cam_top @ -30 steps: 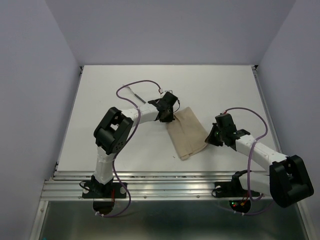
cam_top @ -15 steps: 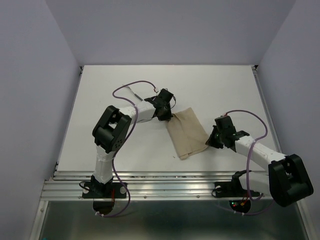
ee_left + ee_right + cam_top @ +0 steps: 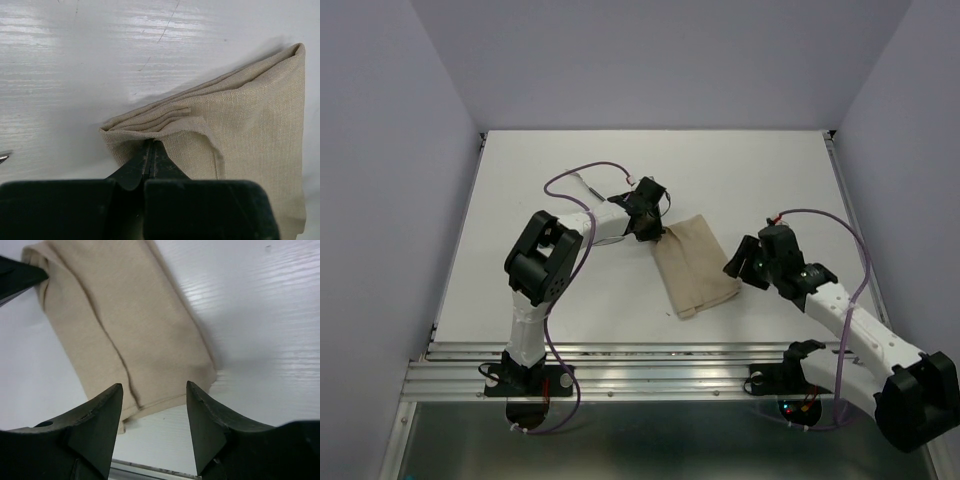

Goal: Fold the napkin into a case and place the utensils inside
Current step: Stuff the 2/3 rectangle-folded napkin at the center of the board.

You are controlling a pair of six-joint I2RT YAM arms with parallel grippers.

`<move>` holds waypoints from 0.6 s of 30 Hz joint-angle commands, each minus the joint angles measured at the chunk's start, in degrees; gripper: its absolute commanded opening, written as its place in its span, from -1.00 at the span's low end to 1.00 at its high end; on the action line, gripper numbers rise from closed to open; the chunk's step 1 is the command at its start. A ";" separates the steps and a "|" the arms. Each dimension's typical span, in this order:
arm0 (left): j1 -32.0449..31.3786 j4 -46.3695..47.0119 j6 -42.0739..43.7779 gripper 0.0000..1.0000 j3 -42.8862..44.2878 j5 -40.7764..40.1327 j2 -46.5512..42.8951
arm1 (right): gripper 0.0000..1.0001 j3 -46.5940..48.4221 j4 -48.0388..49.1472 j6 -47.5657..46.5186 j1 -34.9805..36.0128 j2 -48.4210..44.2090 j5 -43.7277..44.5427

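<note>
R fingers (image 3: 734,264) just let go. A sec ago they were pinched narrow at the napkin's right edge; now they're spread wide and lifted up, just beside the cloth and not touching. R wrist view confirms it: both tips apart, nothing between them, cloth lying flat ahead.

L fingers (image 3: 151,152) unchanged, still clamped tight on the napkin (image 3: 692,265) at its far-left corner, several stacked layers showing at the pinch. L arm nudged slightly vs a sec ago; cloth barely moved.

Meaning for task: looks like a fold was just laid down and released. The cloth now reads as a narrow oblong lying diagonally mid-surface (image 3: 740,170), so the case shape seems mostly done. Nothing is inside it yet as far as I can see. Prob next: R arm goes for the napkin's near end while L holds the mouth, but that's a guess.

Counts:
- napkin: 1, folded, flat on the surface, L corner gripped
- utensils: 1 slim grey piece (image 3: 585,187) visible far-left of the cloth, partly behind L arm and cable; can't tell if more lie with it
- arms: 2
- purple cables: 2, one per arm
</note>
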 commanded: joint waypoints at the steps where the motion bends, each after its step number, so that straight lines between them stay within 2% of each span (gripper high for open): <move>1: 0.25 0.08 0.06 -1.00 -1.04 -1.00 -0.01 | 0.16 1.18 0.35 0.30 5.22 -0.47 -5.29; 4: 0.34 0.08 0.06 -1.00 -1.13 -1.26 -0.01 | 0.16 1.35 2.29 1.27 13.12 3.03 -4.50; 6: 0.25 0.00 0.06 -1.00 -1.13 -1.26 -0.01 | 0.16 1.44 5.89 1.45 15.43 5.77 -7.13; 10: 0.25 -0.18 -0.02 -1.00 -1.22 -1.26 -0.19 | 0.17 0.74 11.86 2.42 17.37 12.44 -10.39; 18: 0.16 -0.62 0.33 -1.00 -1.48 -1.79 -0.45 | 0.21 -0.40 15.13 2.15 17.37 17.38 -11.36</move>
